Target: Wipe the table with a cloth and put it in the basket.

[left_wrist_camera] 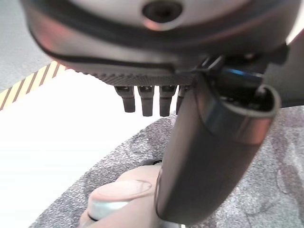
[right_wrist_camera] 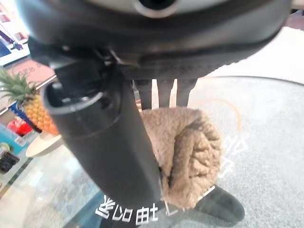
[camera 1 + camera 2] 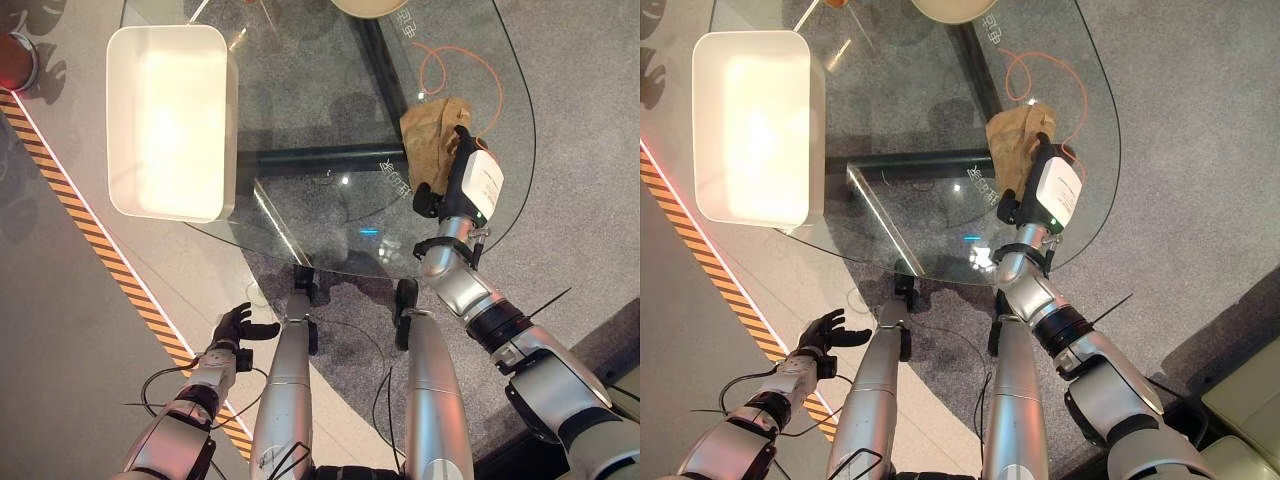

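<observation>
The right hand (image 3: 452, 180) rested straight fingers (image 2: 164, 92) on the brown cloth (image 3: 432, 138), right of frame; ungripped, it could slip across the glass worktop (image 3: 330, 120). The left hand (image 3: 238, 325) hung open.

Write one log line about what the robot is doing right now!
right hand: fingers on brown cloth, glass table | left hand: open, idle beside table | white basket: on table's left, no cloth inside
</observation>
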{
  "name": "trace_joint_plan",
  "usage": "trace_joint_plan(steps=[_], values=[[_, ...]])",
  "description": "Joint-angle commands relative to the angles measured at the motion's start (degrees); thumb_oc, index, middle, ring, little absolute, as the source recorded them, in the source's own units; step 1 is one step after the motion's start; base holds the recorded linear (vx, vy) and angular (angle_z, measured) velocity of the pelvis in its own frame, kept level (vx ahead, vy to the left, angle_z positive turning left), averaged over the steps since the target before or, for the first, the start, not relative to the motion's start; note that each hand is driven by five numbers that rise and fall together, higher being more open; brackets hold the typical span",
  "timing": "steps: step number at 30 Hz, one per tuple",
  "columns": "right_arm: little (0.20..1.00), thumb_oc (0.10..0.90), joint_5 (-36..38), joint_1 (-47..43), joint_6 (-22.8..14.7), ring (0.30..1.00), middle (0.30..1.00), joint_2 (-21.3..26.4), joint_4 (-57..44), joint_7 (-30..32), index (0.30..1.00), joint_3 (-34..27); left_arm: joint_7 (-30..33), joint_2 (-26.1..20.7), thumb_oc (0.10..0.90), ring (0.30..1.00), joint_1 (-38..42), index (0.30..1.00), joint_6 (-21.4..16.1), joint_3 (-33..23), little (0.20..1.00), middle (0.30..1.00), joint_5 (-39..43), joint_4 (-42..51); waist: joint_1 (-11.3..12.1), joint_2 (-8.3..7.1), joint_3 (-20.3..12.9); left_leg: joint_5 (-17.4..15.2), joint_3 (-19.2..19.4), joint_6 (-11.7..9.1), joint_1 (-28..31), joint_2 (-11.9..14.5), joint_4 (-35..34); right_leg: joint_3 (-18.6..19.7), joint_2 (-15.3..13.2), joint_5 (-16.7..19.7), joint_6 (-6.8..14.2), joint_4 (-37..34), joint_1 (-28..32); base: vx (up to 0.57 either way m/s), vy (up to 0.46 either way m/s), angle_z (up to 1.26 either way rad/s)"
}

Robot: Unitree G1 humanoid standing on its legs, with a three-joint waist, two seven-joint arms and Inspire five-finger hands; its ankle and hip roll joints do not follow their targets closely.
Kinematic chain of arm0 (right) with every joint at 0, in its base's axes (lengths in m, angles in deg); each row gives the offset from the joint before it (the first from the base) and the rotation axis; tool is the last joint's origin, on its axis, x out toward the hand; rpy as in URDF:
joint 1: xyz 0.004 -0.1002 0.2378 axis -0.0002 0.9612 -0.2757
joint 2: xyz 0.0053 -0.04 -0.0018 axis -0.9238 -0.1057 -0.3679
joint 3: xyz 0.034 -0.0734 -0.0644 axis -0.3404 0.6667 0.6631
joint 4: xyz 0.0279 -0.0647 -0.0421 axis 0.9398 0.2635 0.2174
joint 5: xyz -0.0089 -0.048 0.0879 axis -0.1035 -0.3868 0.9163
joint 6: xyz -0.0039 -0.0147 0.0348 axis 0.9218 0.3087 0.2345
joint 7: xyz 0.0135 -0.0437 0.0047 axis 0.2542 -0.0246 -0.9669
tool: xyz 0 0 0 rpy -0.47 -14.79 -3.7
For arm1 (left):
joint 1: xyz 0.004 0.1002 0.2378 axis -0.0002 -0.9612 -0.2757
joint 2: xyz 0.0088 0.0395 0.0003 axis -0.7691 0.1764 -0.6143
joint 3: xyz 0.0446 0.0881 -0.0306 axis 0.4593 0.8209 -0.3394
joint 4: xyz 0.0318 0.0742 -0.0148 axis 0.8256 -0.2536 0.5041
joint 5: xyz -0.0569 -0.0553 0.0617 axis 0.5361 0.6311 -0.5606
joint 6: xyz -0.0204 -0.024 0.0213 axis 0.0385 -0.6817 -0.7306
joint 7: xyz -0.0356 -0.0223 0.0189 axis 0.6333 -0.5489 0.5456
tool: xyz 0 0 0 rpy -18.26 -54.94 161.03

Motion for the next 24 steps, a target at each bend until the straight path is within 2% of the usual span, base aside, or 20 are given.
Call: trace_joint_plan(steps=[1, 18, 19, 20, 21, 24], values=[[0.9, 0.8, -1.78, -4.25, -0.17, 0.9, 0.9, 0.11, 0.26, -0.07, 0.9, 1.55, 0.23, -0.53, 0.8, 0.9, 0.3, 0.9, 0.44, 1.44, 0.9, 0.9, -0.44, -2.97, 0.09, 0.75, -1.11, -7.9, 5.64, 6.23, 0.53, -6.26, 6.15, -3.95, 2.65, 7.37, -1.97, -11.53, 1.65, 0.0, 0.0, 0.0], [0.9, 0.8, -1.3, -6.92, 1.62, 0.9, 0.9, -0.4, 5.32, -3.67, 0.9, 3.26, 0.18, -0.43, 0.8, 0.9, 1.27, 0.9, 1.28, 1.99, 0.9, 0.9, -0.59, -2.68, 0.8, 1.1, -1.11, -7.7, 5.49, 6.28, 0.5, -6.37, 5.93, -4.42, 2.4, 7.49, -1.95, -11.38, 1.48, 0.0, 0.0, 0.0], [0.848, 0.748, -1.39, -6.97, 1.63, 0.855, 0.855, -0.47, 5.46, -4.18, 0.855, 3.33, 0.36, -0.32, 0.8, 0.9, 1.35, 0.9, 1.47, 2.09, 0.9, 0.9, -0.57, -2.56, 0.8, 1.09, -1.11, -7.74, 5.47, 6.28, 0.5, -6.36, 5.96, -4.4, 2.36, 7.48, -1.91, -11.35, 1.47, 0.0, 0.0, 0.0], [0.494, 0.394, -1.54, -7.01, 2.03, 0.552, 0.552, -0.58, 5.36, -4.65, 0.552, 3.44, 0.5, -0.24, 0.8, 0.9, 1.41, 0.9, 1.52, 2.13, 0.9, 0.9, -0.61, -2.49, 0.8, 1.07, -1.11, -7.73, 5.46, 6.25, 0.49, -6.37, 5.95, -4.39, 2.36, 7.49, -1.9, -11.36, 1.45, 0.0, 0.0, 0.0], [0.2, 0.1, -1.68, -7.04, 2.35, 0.3, 0.3, -0.67, 5.27, -5.0, 0.3, 3.52, 0.55, -0.19, 0.8, 0.9, 1.44, 0.9, 1.53, 2.14, 0.9, 0.9, -0.6, -2.45, 0.8, 1.06, -1.11, -7.72, 5.46, 6.23, 0.48, -6.38, 5.93, -4.4, 2.37, 7.5, -1.9, -11.38, 1.43, 0.0, 0.0, 0.0], [0.2, 0.1, -1.5, -7.2, 2.56, 0.3, 0.3, -0.64, 5.49, -5.6, 0.3, 3.92, 0.28, -0.32, 0.8, 0.9, 1.71, 0.9, 1.78, 2.16, 0.9, 0.9, -0.63, -2.41, 0.85, 1.05, -1.11, -7.64, 5.49, 6.22, 0.53, -6.39, 5.8, -4.51, 2.32, 7.56, -1.91, -11.52, 1.5, 0.0, 0.0, 0.0]])
